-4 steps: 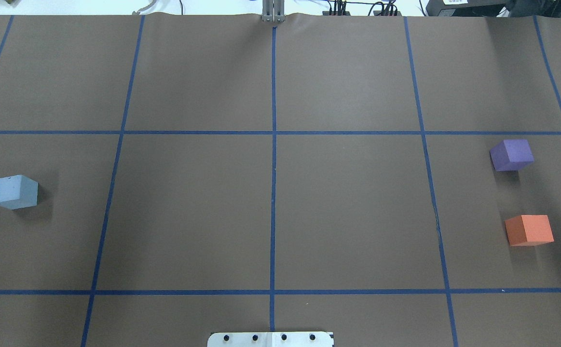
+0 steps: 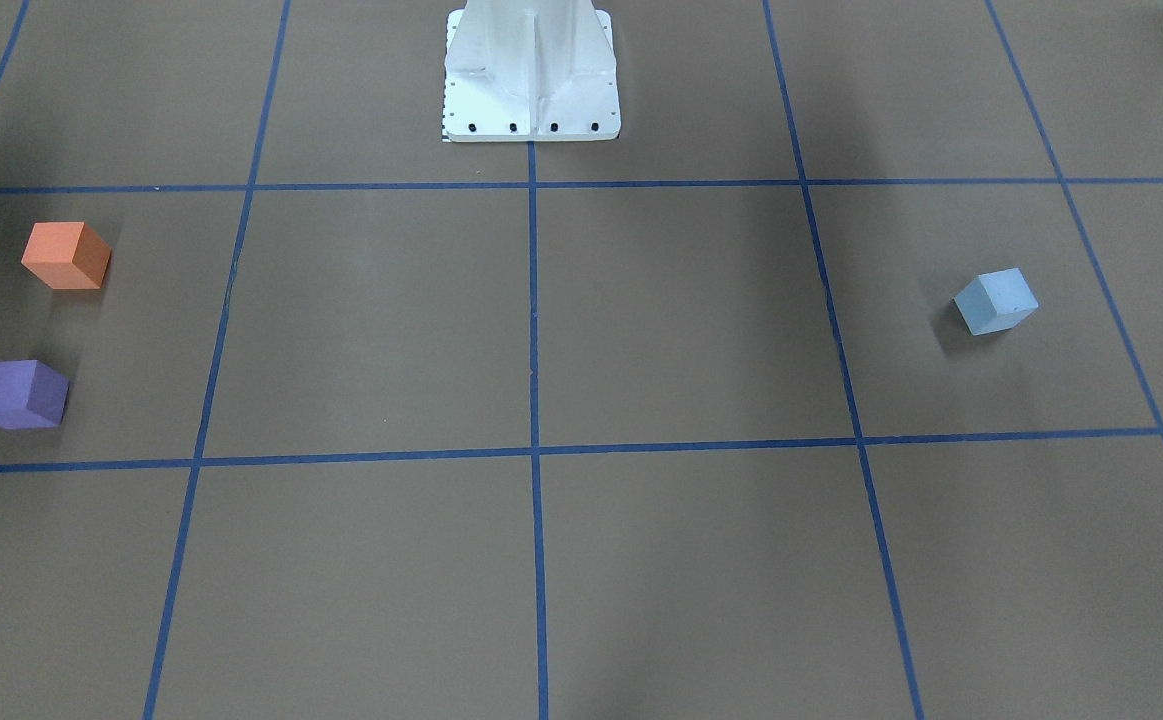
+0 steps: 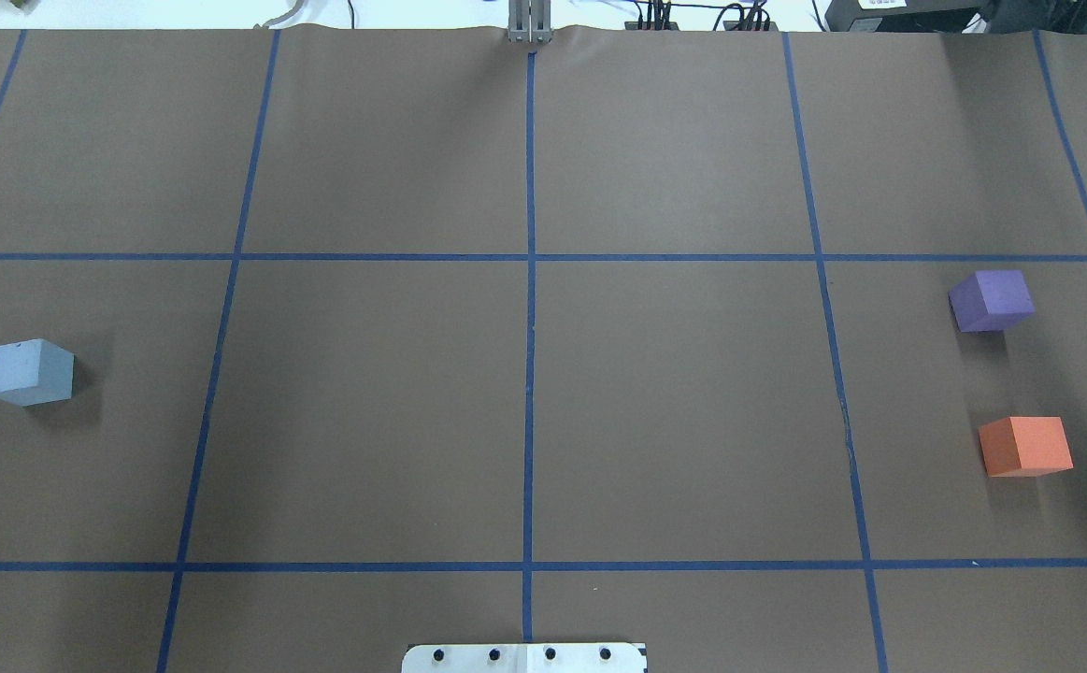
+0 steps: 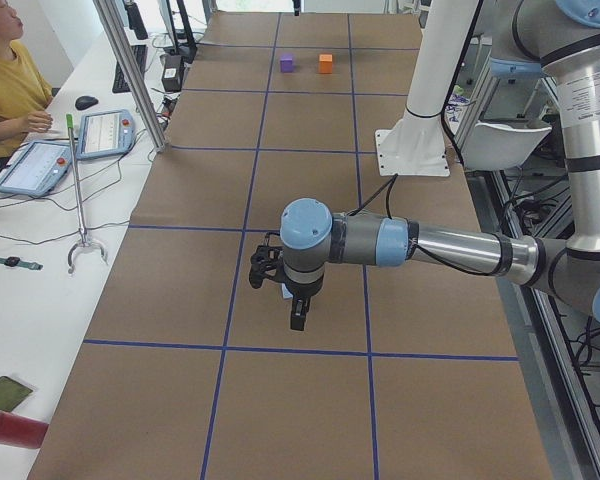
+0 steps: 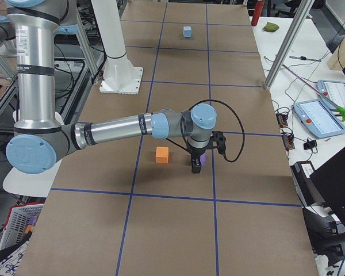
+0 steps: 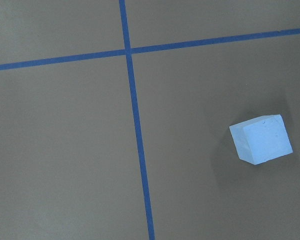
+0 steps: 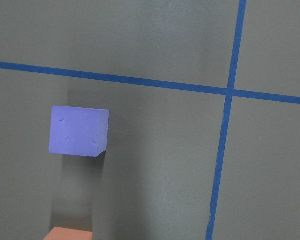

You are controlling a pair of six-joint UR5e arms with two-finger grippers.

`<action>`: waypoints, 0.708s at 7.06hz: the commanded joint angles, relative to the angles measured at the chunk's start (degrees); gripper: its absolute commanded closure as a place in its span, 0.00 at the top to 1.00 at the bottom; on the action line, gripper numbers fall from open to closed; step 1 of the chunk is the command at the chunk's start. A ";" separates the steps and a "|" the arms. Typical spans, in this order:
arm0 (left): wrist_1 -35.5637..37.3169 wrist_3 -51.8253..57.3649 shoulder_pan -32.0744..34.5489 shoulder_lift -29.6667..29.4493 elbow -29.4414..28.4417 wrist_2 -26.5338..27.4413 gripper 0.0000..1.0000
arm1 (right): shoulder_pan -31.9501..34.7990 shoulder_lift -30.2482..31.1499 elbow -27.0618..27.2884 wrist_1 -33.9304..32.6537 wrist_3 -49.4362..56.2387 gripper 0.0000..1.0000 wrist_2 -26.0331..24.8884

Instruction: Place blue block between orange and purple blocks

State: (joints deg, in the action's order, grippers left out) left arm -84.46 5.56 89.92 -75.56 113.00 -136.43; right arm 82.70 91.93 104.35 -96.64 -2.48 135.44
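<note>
Left gripper [image 4: 296, 320] is hovering high over the brown paper-covered table [image 3: 674, 402], showing only in the side camera, so whether its jaws are parted or closed cannot be told. It is carrying nothing that can be seen. The pale blue foam cube [image 3: 29, 372] is sitting on the paper at the robot's far left, alone in its taped square and turned askew to the blue tape grid lines [image 3: 530, 280]. In the left wrist view the cube is lying toward the lower right, off centre, with no fingers in sight.

Across the table, the purple foam cube [image 3: 992, 300] and the orange foam cube [image 3: 1025, 446] are resting near each other but apart, the purple one farther from the robot. The right gripper [image 5: 196, 168] is hanging just above that pair, close by the purple one; its state is likewise impossible to read.

By my judgement, the approach to the pick is what is going on, and the grasp is not yet made. The next move is calling for centring over the blue cube, turning the wrist to match its skewed faces, then lowering and closing. After that comes a long carry to the gap, which is looking fairly snug, and the right arm may be standing in the way.
</note>
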 commanded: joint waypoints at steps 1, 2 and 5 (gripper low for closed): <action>-0.35 0.07 -0.01 0.15 -0.06 0.19 1.00 | -0.09 -0.17 -0.03 0.14 0.37 1.00 -0.09; -0.61 0.33 0.08 0.41 -1.54 -0.07 1.00 | -0.17 0.17 -0.37 2.58 0.37 1.00 -0.09; -8.16 -3.41 -2.28 0.06 -3.66 -5.21 1.00 | -0.35 2.37 -2.31 8.92 0.29 1.00 4.46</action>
State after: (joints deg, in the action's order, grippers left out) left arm -89.85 4.87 89.06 -75.41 110.44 -138.15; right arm 82.45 93.39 102.36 -89.57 -2.19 137.48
